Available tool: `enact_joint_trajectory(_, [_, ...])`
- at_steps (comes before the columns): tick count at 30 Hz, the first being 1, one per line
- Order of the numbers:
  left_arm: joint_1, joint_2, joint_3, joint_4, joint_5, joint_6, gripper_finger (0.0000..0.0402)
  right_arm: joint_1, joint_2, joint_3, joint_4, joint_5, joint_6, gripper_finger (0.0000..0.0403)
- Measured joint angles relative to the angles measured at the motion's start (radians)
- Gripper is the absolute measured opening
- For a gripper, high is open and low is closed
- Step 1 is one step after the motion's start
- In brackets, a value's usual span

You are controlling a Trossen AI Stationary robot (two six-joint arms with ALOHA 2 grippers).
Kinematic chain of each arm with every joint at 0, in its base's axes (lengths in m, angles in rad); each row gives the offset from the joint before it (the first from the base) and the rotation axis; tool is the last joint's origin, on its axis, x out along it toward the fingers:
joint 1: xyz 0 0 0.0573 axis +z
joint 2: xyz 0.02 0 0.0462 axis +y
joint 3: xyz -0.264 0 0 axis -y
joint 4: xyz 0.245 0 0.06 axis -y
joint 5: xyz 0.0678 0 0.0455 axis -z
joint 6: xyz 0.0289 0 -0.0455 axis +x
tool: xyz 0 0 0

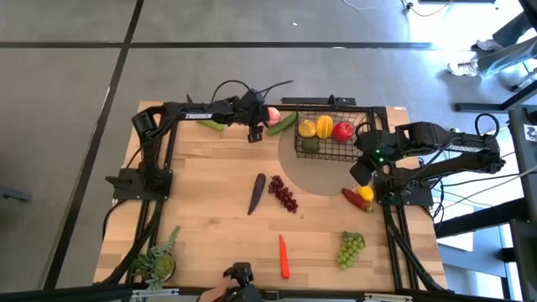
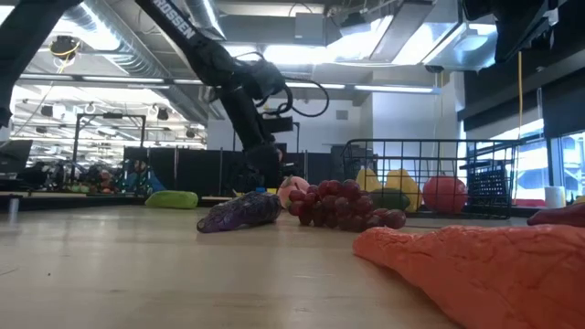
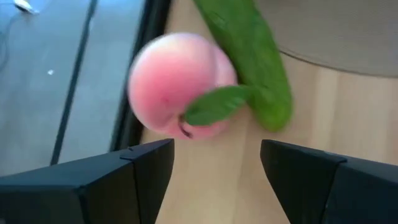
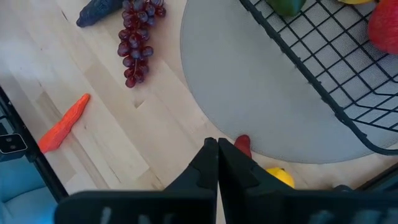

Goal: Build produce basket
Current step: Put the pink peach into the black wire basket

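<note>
The high view looks straight down on the whole table [image 1: 210, 210] from well above, taking in both arms and the basket [image 1: 331, 138]; the low view sits at table-top height, facing level across toward the basket [image 2: 430, 174], with the carrot [image 2: 475, 270] very near its lens; the left wrist view looks closely at the peach [image 3: 177, 87] beside the cucumber; the right wrist view looks down near the basket [image 4: 323, 68], sharing the carrot [image 4: 62, 124] and dark grapes [image 4: 137, 46] with the high view.
</note>
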Motion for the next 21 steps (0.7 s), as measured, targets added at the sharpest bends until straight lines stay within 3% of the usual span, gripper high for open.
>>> enact_joint_trajectory(13, [0.006, 0.02, 0.0, 0.103, -0.007, 0.0, 0.0228, 0.0, 0.0, 0.0, 0.007, 0.0, 0.002, 0.0])
enact_joint_trajectory(21, [0.006, 0.02, 0.0, 0.099, -0.007, 0.0, 0.0194, 0.0, 0.0, 0.0, 0.007, 0.0, 0.002, 0.0])
